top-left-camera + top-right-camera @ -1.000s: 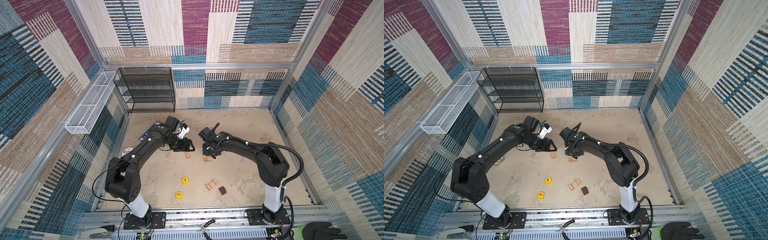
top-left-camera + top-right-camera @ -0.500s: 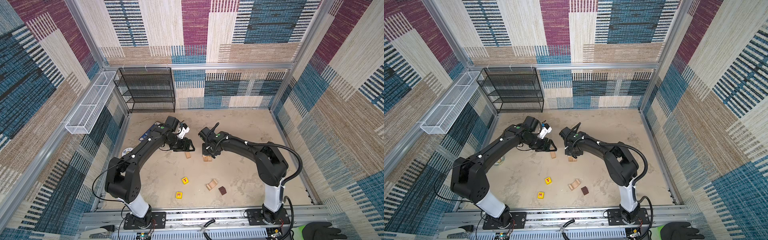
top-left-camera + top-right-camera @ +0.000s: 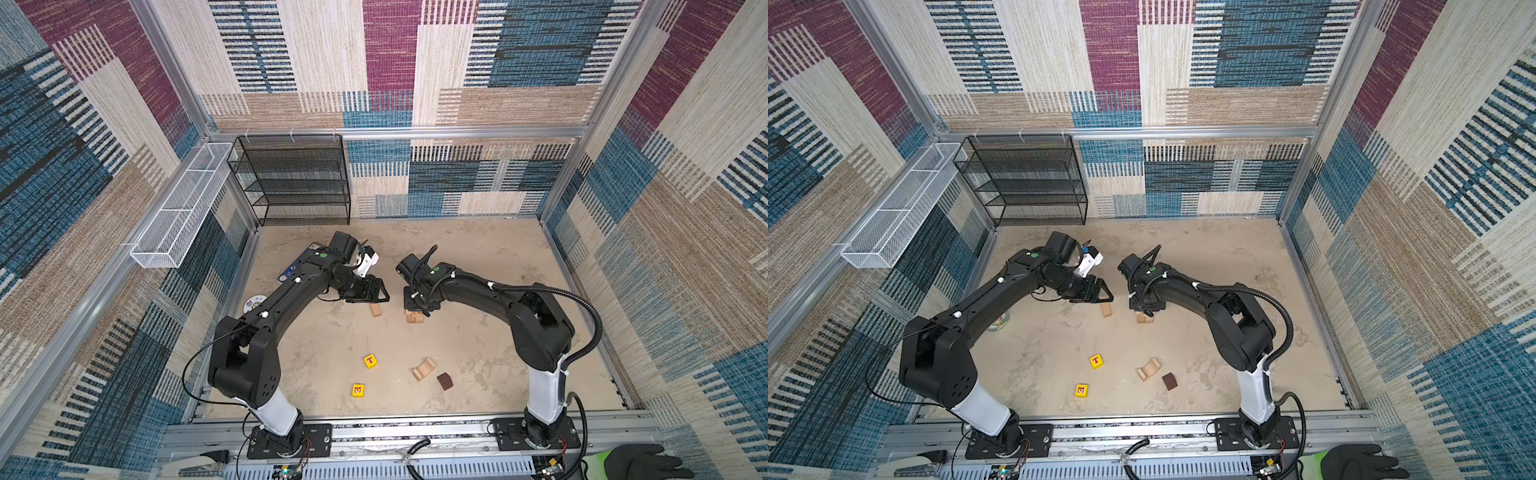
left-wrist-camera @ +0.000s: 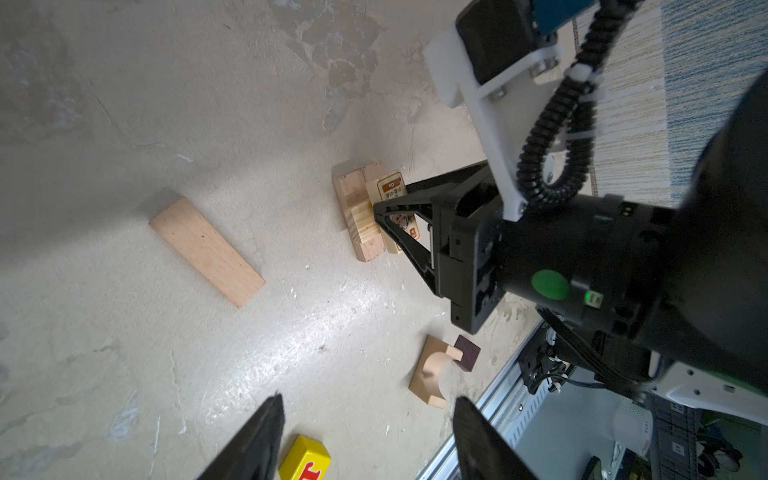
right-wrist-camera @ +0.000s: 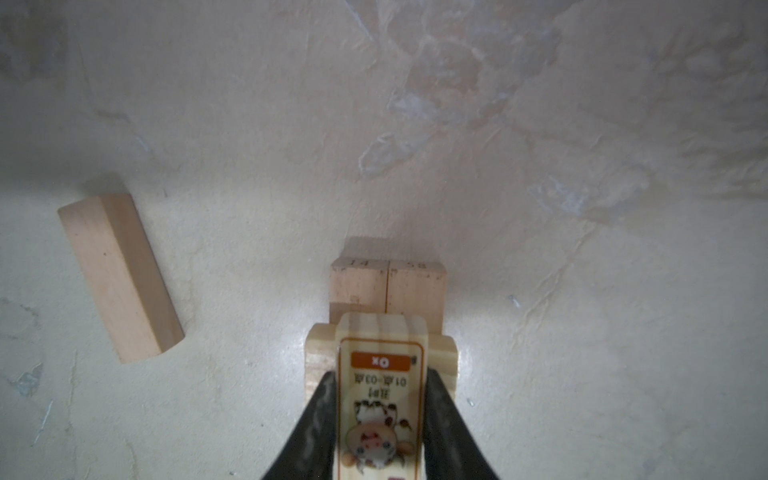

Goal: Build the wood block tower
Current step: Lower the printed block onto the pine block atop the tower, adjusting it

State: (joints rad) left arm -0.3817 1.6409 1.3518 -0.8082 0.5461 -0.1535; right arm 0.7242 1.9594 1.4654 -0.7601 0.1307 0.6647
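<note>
Right gripper point(image 5: 380, 379) is clenching a printed pale-wood block point(image 5: 380, 343) over twin square-ended bars point(image 5: 357, 286) — left gripper point(image 4: 365, 401) is hanging released — above mottled beige flooring point(image 3: 478, 332), woven patchwork walls point(image 3: 390, 62).

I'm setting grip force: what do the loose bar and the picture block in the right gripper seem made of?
The loose bar looks like bare pale wood: matte, faint grain, crisp edges. The picture block looks like lighter wood with broad grain stripes on its end, possibly pine; its face carries a printed picture, sticker or direct print I cannot tell.
</note>
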